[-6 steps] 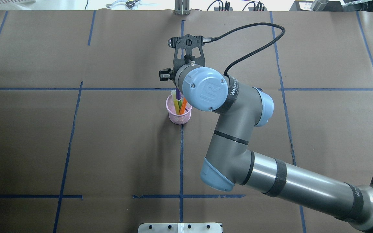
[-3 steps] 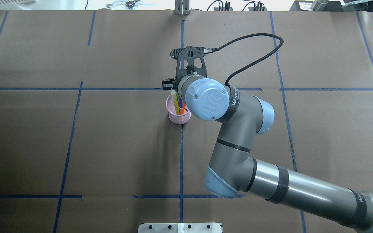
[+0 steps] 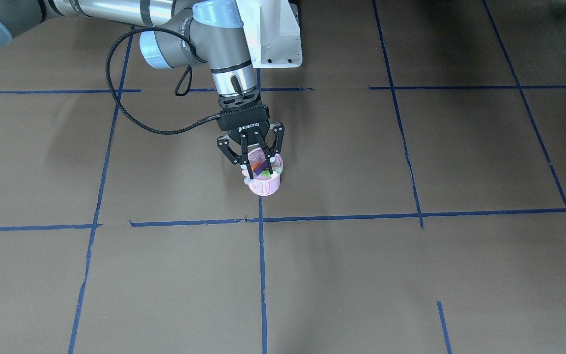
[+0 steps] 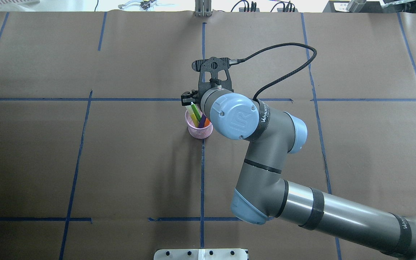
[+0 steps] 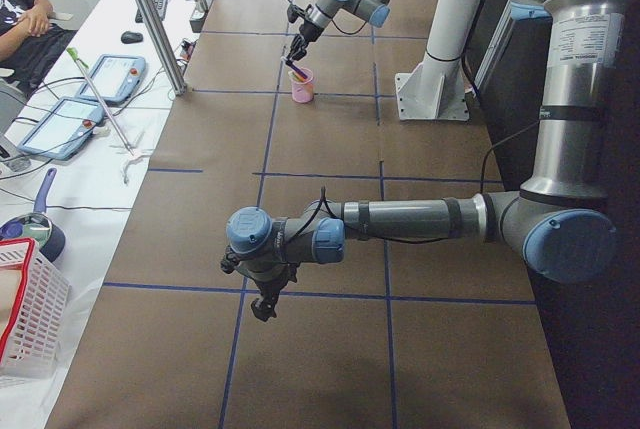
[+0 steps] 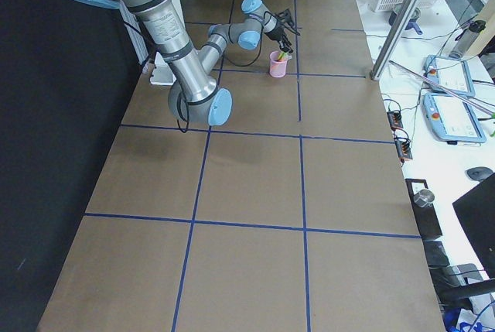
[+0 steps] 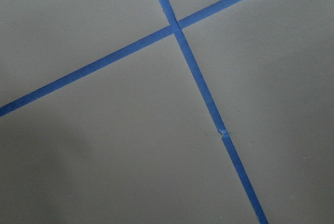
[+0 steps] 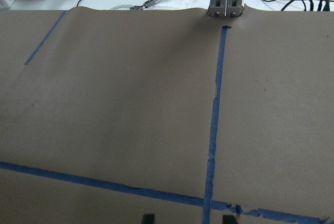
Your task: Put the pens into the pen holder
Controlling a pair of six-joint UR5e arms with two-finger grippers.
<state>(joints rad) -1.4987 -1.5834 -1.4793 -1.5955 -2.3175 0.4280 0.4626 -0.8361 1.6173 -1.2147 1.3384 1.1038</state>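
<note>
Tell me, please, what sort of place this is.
Most likely a robotics lab's data-collection cell: a paper-covered table gridded with blue tape, teach pendants lying alongside it, and a seated operator at the edge.

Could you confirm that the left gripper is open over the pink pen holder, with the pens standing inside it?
Not quite: it is the right gripper, not the left; the overhead view shows its arm entering from the right. It is open over the pink pen holder, with the pens standing inside.
</note>
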